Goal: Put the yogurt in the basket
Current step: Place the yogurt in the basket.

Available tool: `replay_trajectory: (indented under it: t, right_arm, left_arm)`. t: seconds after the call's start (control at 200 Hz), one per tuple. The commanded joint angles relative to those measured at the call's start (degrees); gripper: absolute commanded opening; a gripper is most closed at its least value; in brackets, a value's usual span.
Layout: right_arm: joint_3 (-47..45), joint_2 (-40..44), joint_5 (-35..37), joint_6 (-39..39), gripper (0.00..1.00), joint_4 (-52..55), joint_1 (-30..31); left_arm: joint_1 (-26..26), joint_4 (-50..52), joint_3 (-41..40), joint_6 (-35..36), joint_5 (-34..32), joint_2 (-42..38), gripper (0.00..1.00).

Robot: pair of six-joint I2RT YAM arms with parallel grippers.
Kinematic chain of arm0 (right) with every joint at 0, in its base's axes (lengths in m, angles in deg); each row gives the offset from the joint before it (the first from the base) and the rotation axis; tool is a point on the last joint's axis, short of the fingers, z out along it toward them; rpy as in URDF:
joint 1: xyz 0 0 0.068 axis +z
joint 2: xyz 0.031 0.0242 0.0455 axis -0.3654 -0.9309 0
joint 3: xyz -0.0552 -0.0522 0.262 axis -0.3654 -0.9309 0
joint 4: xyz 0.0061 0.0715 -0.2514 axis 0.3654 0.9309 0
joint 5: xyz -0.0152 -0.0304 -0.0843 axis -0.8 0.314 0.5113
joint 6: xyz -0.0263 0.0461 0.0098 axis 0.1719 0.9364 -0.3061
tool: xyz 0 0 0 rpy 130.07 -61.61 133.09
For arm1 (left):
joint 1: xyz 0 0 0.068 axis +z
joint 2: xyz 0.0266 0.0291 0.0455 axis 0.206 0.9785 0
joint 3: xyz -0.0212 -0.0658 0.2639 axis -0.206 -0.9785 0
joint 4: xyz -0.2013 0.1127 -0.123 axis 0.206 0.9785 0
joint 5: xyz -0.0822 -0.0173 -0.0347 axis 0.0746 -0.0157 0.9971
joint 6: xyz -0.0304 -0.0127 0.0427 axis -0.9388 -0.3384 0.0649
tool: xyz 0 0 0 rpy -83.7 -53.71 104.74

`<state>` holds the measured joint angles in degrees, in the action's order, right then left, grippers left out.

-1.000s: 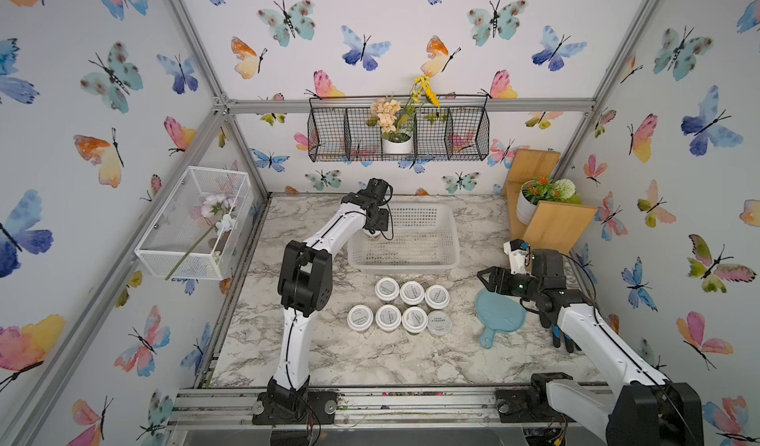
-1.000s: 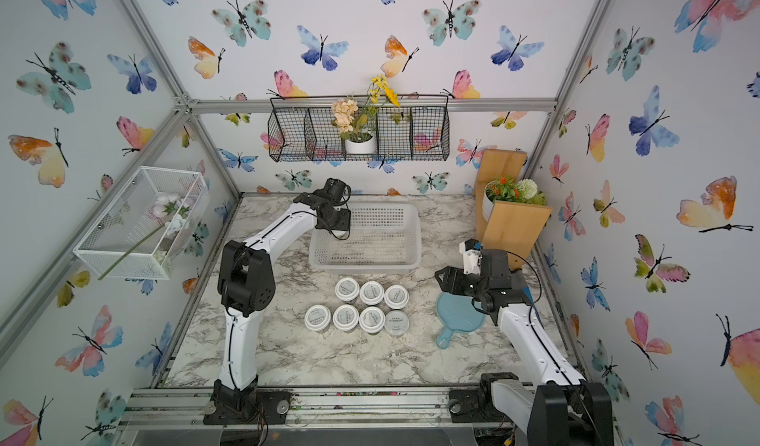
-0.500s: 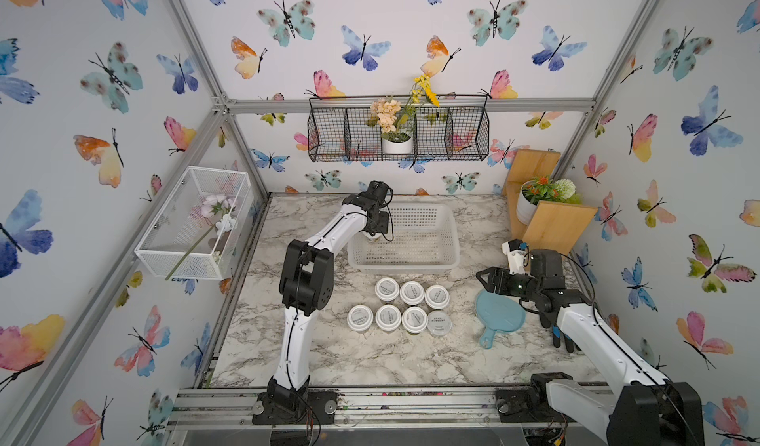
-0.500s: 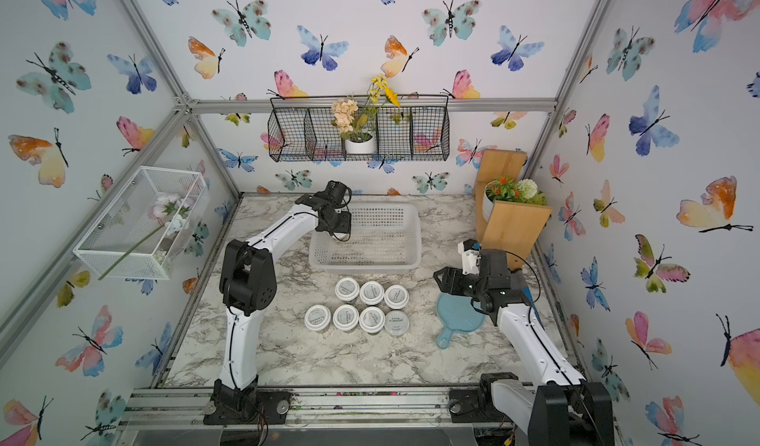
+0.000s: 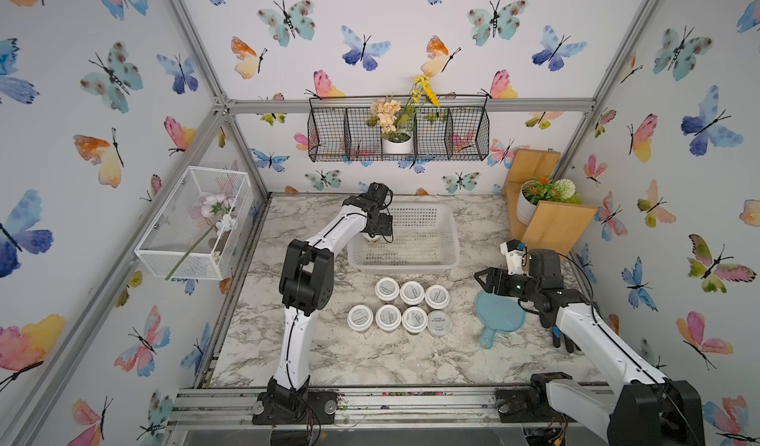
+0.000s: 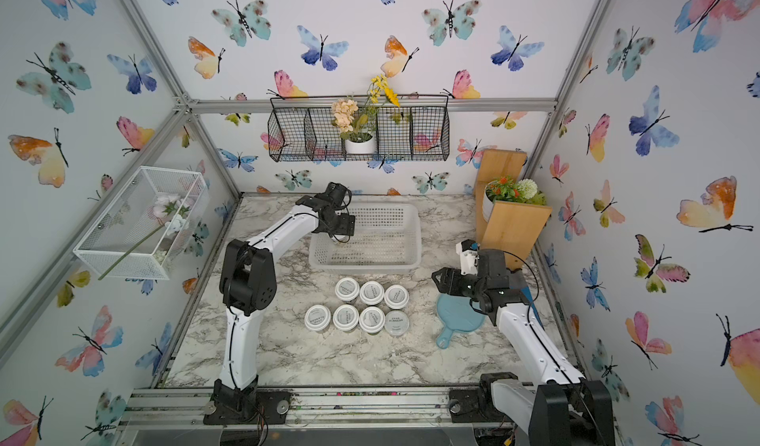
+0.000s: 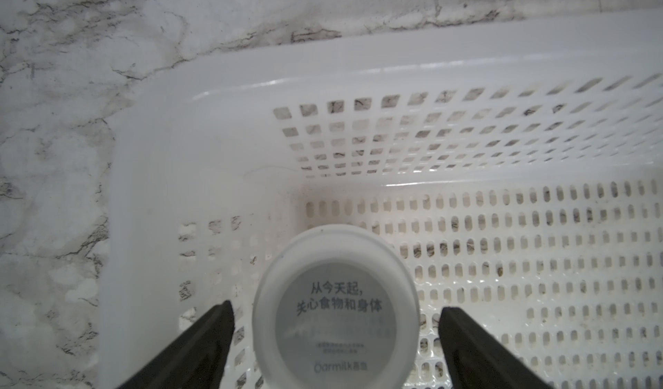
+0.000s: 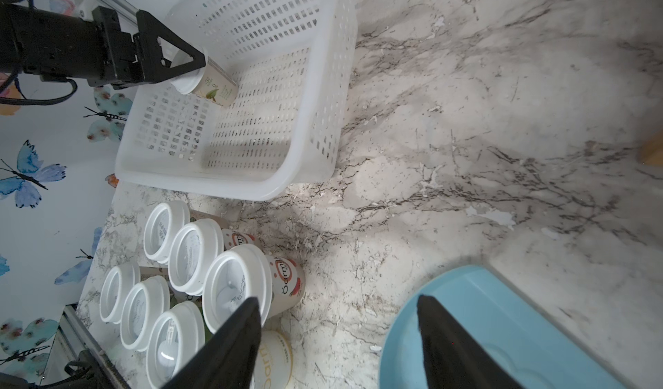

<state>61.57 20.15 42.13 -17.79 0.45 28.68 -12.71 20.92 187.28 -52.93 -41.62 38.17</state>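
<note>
Checking the left gripper (image 7: 335, 310) first. Jaws? (K.)

Spread wide, with a gap on each side of the lid, touching nothing. One yogurt jar (image 7: 333, 337) stands upright between them, lid up, on the floor of the basket (image 7: 251, 67). (M.)

Where in the basket? (K.)

At its 9 o'clock end in both top views, just beside the short wall. One finger (image 7: 215, 333) sits between the jar and that wall. I'd judge straight up is the clean exit, since a swing toward 9 would meet the rim. (M.)

Rest of the yogurt? (K.)

Upright in two rows on the table (image 5: 370, 361) are seven jars (image 5: 412, 293), at 6 o'clock from the basket, near its front rim but apart from it. (M.)

Nearer arm? (K.)

That's the right gripper (image 5: 485, 279), at 3 o'clock of the cluster, over a blue paddle plate (image 5: 499, 316). Its jaws are part open, with nothing between them. The left arm would have to cross the front rim. (M.)

Room? (K.)

The basket floor toward 3 o'clock is bare. The rows are packed close, so there is little finger room. (M.)
</note>
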Motion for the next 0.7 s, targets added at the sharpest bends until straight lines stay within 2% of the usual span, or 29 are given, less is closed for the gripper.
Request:
replay_trajectory:
  t: [0.0, 0.135, 0.596, 0.696]
  right_arm:
    - [-0.6, -0.6, -0.9, -0.8, 0.72, -0.2, 0.5]
    - [-0.7, -0.3, -1.0, -0.8, 0.74, -0.2, 0.7]
    - [-0.5, 0.7, -1.4, -0.7, 0.78, 0.1, 0.8]
    - [-0.5, 0.8, -1.5, -0.7, 0.77, 0.1, 0.9]
  left_arm:
    - [0.1, 0.9, -1.5, 0.2, 1.6, -1.3, 0.96]
    - [0.1, 1.1, -1.7, -0.1, 2.1, -2.3, 1.0]
    - [-1.1, 3.6, -1.3, -0.4, 1.8, -11.9, 0.99]
    - [-2.5, 5.0, -2.7, -0.9, 1.0, -16.8, 0.99]
